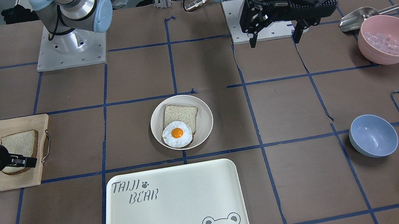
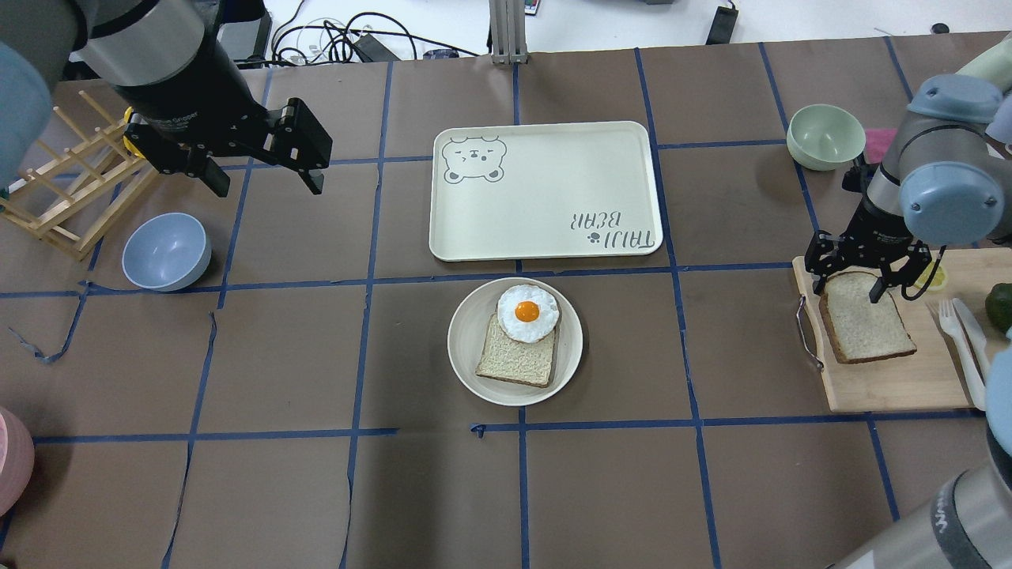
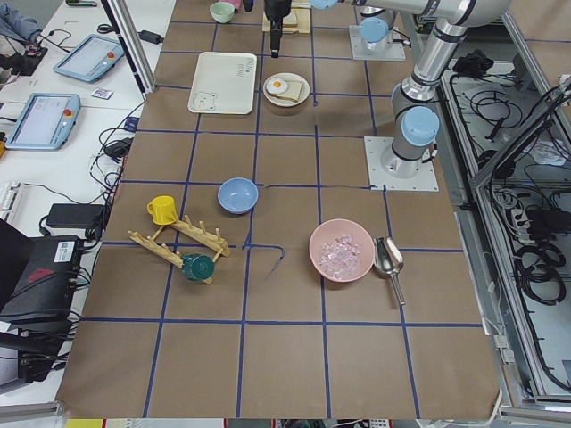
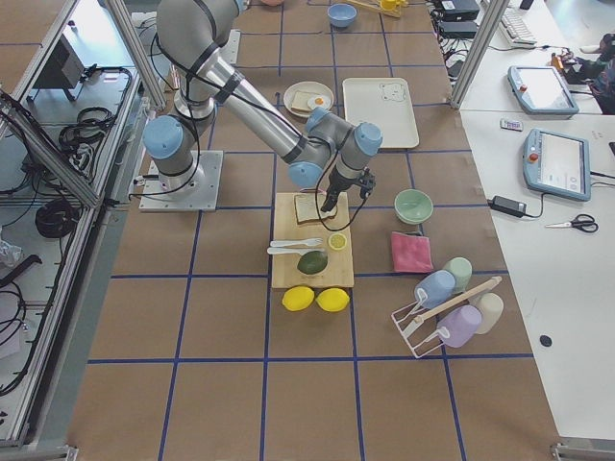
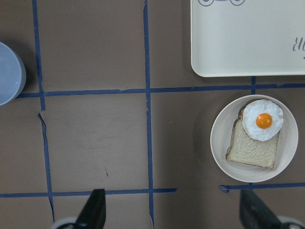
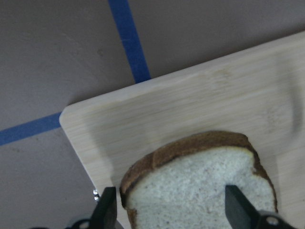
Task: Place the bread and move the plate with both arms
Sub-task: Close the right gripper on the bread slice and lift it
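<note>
Table: brown paper surface [image 2: 277, 490] gridded with blue tape, both arm bases bolted at the robot side.
Bread: slice with dark crust [image 2: 867, 326] lies flat on the wooden cutting board [image 2: 893, 387] at the robot's right, off the plate, so not yet placed.
Right gripper: [image 2: 863, 276] low over the crust end of the bread, jaws spread with one finger just off the slice's left edge and the other over its face in the wrist view [image 6: 169, 210]. Nothing pinched yet; looks lined up to close on the slice.
Plate: round cream dish [image 2: 466, 359] at table centre, just robot-side of the bear tray [image 2: 545, 190]. Already carries a paler slice [image 2: 514, 359] with a fried egg [image 2: 527, 313] overlapping its far end. Judgement: the bread goes on top as a lid.
Left gripper: [image 2: 257, 162] parked high over bare table beside the blue bowl [image 2: 166, 251], fingers apart, empty. Wrist camera frames the plate, so probably waiting for the plate move.
Risk: soft slice may fold or tear if pinched near the crust end only.
Next: close on bread, lift, carry to plate.
</note>
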### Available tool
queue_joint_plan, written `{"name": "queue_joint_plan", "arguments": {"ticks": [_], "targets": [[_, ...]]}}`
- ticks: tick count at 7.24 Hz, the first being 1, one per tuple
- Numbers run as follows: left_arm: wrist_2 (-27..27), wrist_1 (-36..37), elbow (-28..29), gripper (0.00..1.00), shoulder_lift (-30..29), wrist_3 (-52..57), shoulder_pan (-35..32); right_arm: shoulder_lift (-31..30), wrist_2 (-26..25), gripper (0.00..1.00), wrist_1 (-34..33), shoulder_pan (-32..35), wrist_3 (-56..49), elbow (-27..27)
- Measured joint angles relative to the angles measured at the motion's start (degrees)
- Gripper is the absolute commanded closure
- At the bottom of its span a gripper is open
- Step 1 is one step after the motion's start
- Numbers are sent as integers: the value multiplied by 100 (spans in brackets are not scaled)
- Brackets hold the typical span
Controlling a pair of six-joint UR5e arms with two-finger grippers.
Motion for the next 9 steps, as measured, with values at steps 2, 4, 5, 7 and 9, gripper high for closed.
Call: {"name": "queue_joint_plan", "arguments": {"ticks": [2,4,5,7,9], "targets": [[0,0,0,0,0,0,0,10,-1,100,7,-3,36,2],[0,0,-1,0,0,0,-2,8,1,100,22,-4,95,-7],[0,0,-3,0,0,0,-4,5,2,100,27,-4,101,-21],[0,0,-6,0,0,-6,-4,-31,9,100,43,-5,102,-53],[0,0,-2,0,0,-8,-5,-108,11,100,177,-4,100,-179]]}}
